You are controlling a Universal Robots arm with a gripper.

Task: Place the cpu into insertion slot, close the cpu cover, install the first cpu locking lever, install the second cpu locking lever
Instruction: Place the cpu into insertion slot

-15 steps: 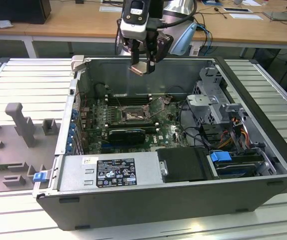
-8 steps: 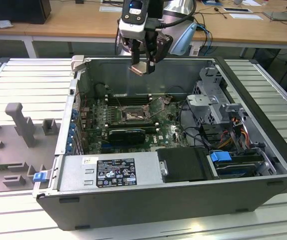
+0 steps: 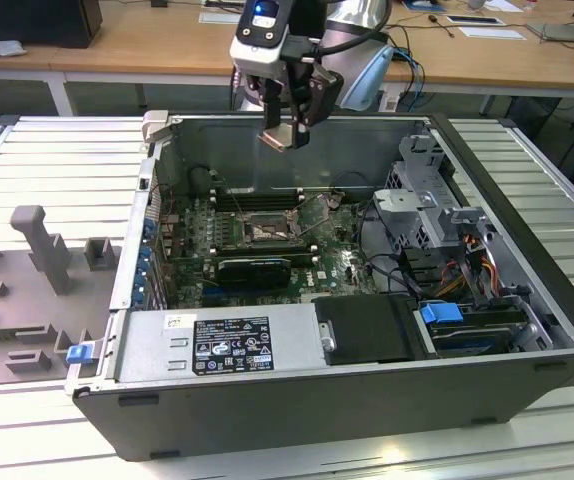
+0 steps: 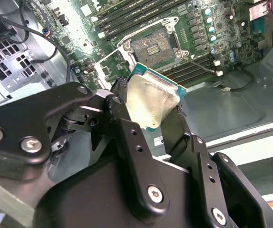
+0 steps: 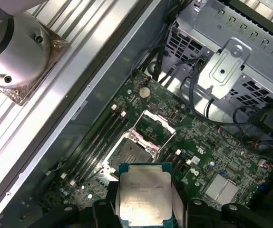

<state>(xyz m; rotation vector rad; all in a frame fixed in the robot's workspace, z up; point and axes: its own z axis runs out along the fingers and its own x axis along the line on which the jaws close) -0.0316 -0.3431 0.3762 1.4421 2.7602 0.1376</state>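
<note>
The fingers (image 4: pixel 121 114) pinch the cpu (image 5: pixel 143 197) by its edges, in the air above the open computer case (image 3: pixel 367 410). In the exterior view the gripper (image 3: pixel 289 130) hangs at twelve o'clock of the insertion slot (image 3: pixel 267 232), well apart from it. The cpu cover (image 5: pixel 154 124) stands raised. The case lies on a ribbed grey table (image 3: pixel 57 150), with wooden desks (image 3: pixel 147 40) at twelve o'clock.

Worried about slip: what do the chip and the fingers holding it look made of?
The chip looks like pale brushed metal on top, softly shiny, over a green board edge. The fingers look like matte black metal or hard plastic, with screw heads; which one is unclear.
</note>
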